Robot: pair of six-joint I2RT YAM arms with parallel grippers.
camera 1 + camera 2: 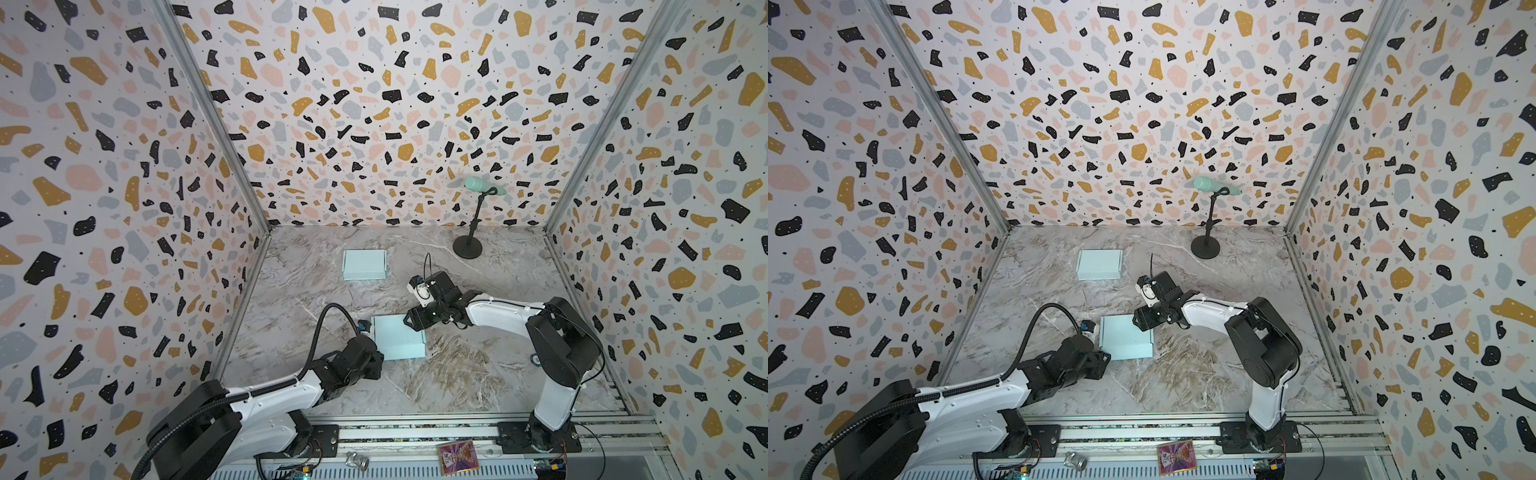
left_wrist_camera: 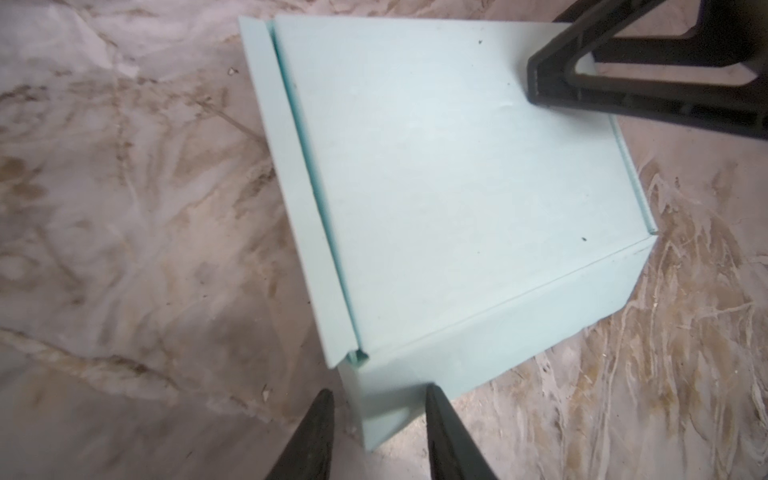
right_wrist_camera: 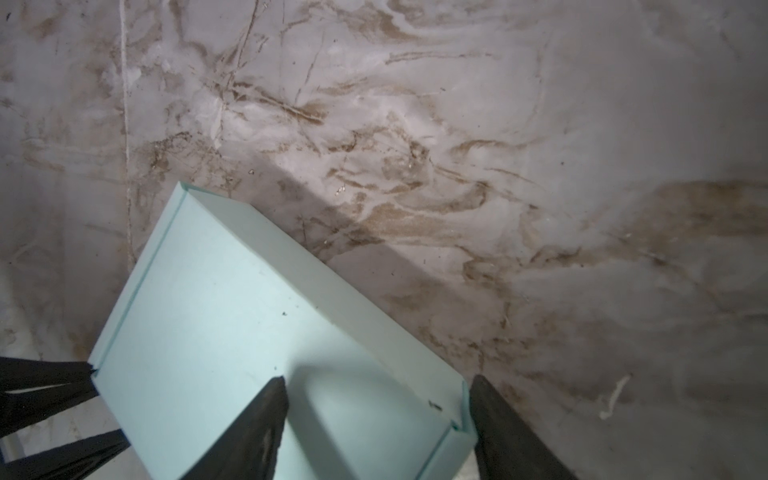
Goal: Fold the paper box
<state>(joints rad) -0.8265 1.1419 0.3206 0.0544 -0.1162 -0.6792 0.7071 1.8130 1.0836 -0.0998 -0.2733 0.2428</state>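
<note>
the box (image 1: pixel 400 338) lies closed near the middle of the table (image 1: pixel 478 374), between the two arms in both top views. its lid (image 2: pixel 457 166) is down flat. a narrow flap (image 2: pixel 299 199) runs along one short edge and stands a little off the lid, with a dark slit between them.

left gripper (image 2: pixel 379 390) — jaws part open, set astride one lower corner of the box. one finger (image 2: pixel 442 428) touches the side wall with its tip. the other finger (image 2: pixel 318 436) stands just beside the corner, with a thin strip of table showing between it and the paper. it looks like a loose straddle, not a pinch.

right gripper (image 3: pixel 378 379) — jaws spread wide, at the corner diagonally across from the left one. its inner finger (image 3: pixel 262 424) comes down on top of the lid and throws a shadow on it. in the left wrist view the same tip (image 2: pixel 538 83) rests on the lid close to its edge. its outer finger (image 3: pixel 503 428) hangs outside the box, just beside the end wall (image 3: pixel 451 453). the jaws grip nothing; the corner of the box merely sits in the gap.

a second box (image 1: pixel 364 264), also closed, sits well apart toward the back wall.
</note>
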